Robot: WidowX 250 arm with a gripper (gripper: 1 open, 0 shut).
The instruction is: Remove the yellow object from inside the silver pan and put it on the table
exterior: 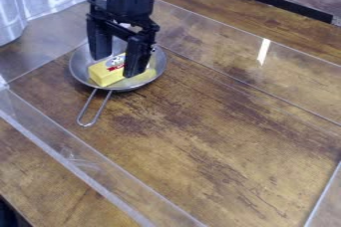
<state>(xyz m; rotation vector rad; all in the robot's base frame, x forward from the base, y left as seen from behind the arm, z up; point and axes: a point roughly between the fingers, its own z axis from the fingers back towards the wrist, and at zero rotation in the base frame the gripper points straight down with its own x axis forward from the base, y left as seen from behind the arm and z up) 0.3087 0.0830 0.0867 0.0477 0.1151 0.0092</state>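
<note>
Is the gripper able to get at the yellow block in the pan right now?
Probably yes. The gripper hangs open right over the yellow block, fingers pointing down to either side of it. The pan is shallow with nothing else in it, so the way down looks free.

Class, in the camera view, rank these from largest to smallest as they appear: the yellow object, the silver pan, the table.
1. the table
2. the silver pan, handle included
3. the yellow object, partly hidden behind the open gripper
</note>
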